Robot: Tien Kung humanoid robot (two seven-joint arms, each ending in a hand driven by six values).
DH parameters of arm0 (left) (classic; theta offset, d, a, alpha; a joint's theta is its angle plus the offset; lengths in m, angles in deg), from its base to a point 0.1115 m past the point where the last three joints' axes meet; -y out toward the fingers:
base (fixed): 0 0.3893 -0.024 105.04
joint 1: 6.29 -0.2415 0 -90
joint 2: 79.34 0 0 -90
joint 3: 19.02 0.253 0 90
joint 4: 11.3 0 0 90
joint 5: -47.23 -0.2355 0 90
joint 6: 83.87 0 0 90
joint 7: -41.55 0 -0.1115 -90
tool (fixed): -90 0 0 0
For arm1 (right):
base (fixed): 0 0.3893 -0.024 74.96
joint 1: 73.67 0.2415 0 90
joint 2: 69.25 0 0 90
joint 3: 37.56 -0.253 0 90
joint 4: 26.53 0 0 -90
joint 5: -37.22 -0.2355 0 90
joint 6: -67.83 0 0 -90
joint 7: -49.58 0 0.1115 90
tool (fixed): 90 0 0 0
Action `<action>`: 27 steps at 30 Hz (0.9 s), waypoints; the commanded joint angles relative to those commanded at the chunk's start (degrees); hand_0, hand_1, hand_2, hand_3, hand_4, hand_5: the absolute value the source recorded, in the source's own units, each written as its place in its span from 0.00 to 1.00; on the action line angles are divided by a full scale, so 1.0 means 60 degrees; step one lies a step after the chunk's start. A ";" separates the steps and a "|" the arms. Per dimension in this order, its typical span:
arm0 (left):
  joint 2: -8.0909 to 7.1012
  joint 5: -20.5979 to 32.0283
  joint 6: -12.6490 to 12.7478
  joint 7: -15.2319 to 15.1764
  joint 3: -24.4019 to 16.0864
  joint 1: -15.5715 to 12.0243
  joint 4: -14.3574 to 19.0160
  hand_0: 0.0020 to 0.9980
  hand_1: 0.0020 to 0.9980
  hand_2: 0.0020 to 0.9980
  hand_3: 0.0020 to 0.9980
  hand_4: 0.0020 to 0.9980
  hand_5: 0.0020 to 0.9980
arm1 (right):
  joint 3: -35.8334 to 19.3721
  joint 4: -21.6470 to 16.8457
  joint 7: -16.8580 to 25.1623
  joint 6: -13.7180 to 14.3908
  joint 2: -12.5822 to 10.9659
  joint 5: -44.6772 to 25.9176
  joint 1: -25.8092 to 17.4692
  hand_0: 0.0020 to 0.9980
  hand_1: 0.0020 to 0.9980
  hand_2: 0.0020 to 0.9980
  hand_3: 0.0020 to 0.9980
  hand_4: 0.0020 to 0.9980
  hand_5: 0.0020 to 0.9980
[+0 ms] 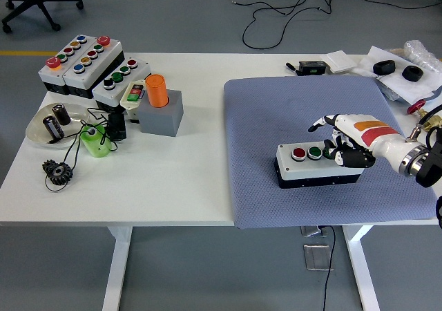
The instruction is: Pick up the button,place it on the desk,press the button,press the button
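Observation:
The button box (304, 167), white on top with a black base, lies flat on the blue-grey mat (276, 110). It carries a red button (298, 153) and a green button (315, 152). My right hand (343, 142) comes in from the right and hovers over the box's right end, just right of the green button. One white finger stretches out to the left and the black fingers (351, 157) are loosely curled above the box top. The hand holds nothing. My left arm is out of view.
On the left of the table are button panels (83, 61), a grey block with an orange cylinder (157, 91), a dish with batteries (52, 124), a green part (93, 140) and a gear (57, 171). Small items lie at the far right (394, 68).

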 joint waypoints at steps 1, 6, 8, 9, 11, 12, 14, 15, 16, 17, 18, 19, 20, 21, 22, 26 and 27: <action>0.0000 -0.0008 0.0000 0.0001 -0.0004 0.0000 0.0001 0.60 0.54 0.49 0.44 0.28 0.98 | -0.0211 0.0082 0.0102 0.0090 -0.0008 -0.0342 -0.0102 0.19 0.00 0.12 0.74 0.44 0.00; 0.0008 -0.0001 0.0008 -0.0006 0.0005 -0.0011 -0.0002 0.60 0.54 0.49 0.44 0.28 0.98 | -0.1425 0.0671 0.0670 0.0404 -0.0033 -0.2350 -0.0636 0.35 0.08 0.23 0.86 0.55 0.00; 0.0011 -0.0004 0.0005 -0.0008 0.0009 -0.0021 -0.0003 0.60 0.54 0.49 0.44 0.28 0.98 | -0.1869 0.0842 0.0863 0.0443 -0.0072 -0.3082 -0.0824 0.35 0.08 0.23 0.86 0.55 0.00; 0.0022 0.0031 0.0005 -0.0009 0.0047 -0.0032 -0.0009 0.60 0.54 0.49 0.44 0.28 0.98 | -0.2162 0.0971 0.0965 0.0412 -0.0100 -0.3516 -0.0988 0.35 0.08 0.23 0.86 0.55 0.00; 0.0031 0.0047 0.0004 -0.0005 0.0082 -0.0044 -0.0015 0.60 0.54 0.50 0.45 0.28 0.98 | -0.2624 0.1088 0.1070 0.0413 -0.0120 -0.4261 -0.1158 0.51 0.54 0.60 0.93 0.61 0.08; 0.0034 0.0035 0.0001 0.0003 0.0099 -0.0053 -0.0017 0.60 0.54 0.50 0.45 0.28 0.98 | -0.2929 0.1160 0.1258 0.0508 -0.0125 -0.4695 -0.1318 0.51 0.54 0.60 0.93 0.61 0.08; 0.0045 0.0048 -0.0003 0.0010 0.0119 -0.0077 -0.0014 0.60 0.54 0.50 0.45 0.28 0.98 | -0.3453 0.1293 0.1631 0.0709 -0.0109 -0.5502 -0.1627 0.51 0.54 0.60 0.93 0.61 0.08; 0.0048 0.0047 -0.0004 0.0013 0.0122 -0.0086 -0.0013 0.60 0.54 0.50 0.45 0.28 0.98 | -0.3675 0.1346 0.1768 0.0767 -0.0094 -0.5875 -0.1753 0.51 0.54 0.60 0.93 0.61 0.08; 0.0050 0.0045 -0.0004 0.0015 0.0124 -0.0092 -0.0012 0.60 0.54 0.50 0.45 0.28 0.98 | -0.3856 0.1378 0.1849 0.0799 -0.0085 -0.6309 -0.1830 0.51 0.54 0.60 0.93 0.61 0.08; 0.0052 0.0048 -0.0006 0.0018 0.0144 -0.0105 -0.0013 0.60 0.54 0.50 0.45 0.28 0.98 | -0.4104 0.1446 0.1981 0.0800 -0.0066 -0.6744 -0.1998 0.73 0.75 0.81 0.86 0.63 0.22; 0.0052 0.0049 -0.0006 0.0019 0.0150 -0.0109 -0.0013 0.60 0.54 0.50 0.45 0.28 0.98 | -0.4228 0.1468 0.2024 0.0800 -0.0060 -0.7116 -0.2055 0.73 0.75 0.81 0.86 0.63 0.22; 0.0055 0.0051 -0.0009 0.0021 0.0161 -0.0117 -0.0013 0.60 0.54 0.50 0.45 0.28 0.98 | -0.4419 0.1519 0.2126 0.0813 -0.0043 -0.7489 -0.2175 0.73 0.75 0.81 0.86 0.63 0.22; 0.0059 0.0056 -0.0014 0.0024 0.0179 -0.0126 -0.0013 0.60 0.54 0.50 0.45 0.28 0.98 | -0.4655 0.1578 0.2248 0.0836 -0.0017 -0.7985 -0.2311 0.73 0.75 0.81 0.86 0.63 0.22; 0.0061 0.0061 -0.0017 0.0027 0.0194 -0.0132 -0.0013 0.60 0.54 0.50 0.45 0.28 0.98 | -0.4829 0.1618 0.2337 0.0856 0.0004 -0.8358 -0.2394 0.73 0.75 0.81 0.86 0.63 0.22; 0.0062 0.0062 -0.0019 0.0028 0.0199 -0.0133 -0.0013 0.60 0.54 0.50 0.45 0.28 0.98 | -0.4882 0.1630 0.2363 0.0862 0.0010 -0.8668 -0.2419 0.73 0.75 0.81 0.86 0.63 0.22; 0.0066 0.0061 -0.0034 0.0048 0.0263 -0.0157 -0.0016 0.60 0.54 0.50 0.45 0.28 0.98 | -0.5292 0.1784 0.2421 0.0787 0.0115 -1.0282 -0.2664 0.78 0.78 0.82 0.84 0.64 0.36; 0.0067 0.0074 -0.0039 0.0047 0.0272 -0.0168 -0.0016 0.60 0.54 0.50 0.45 0.28 0.98 | -0.5381 0.1820 0.2414 0.0765 0.0151 -1.0716 -0.2730 0.78 0.78 0.82 0.84 0.64 0.36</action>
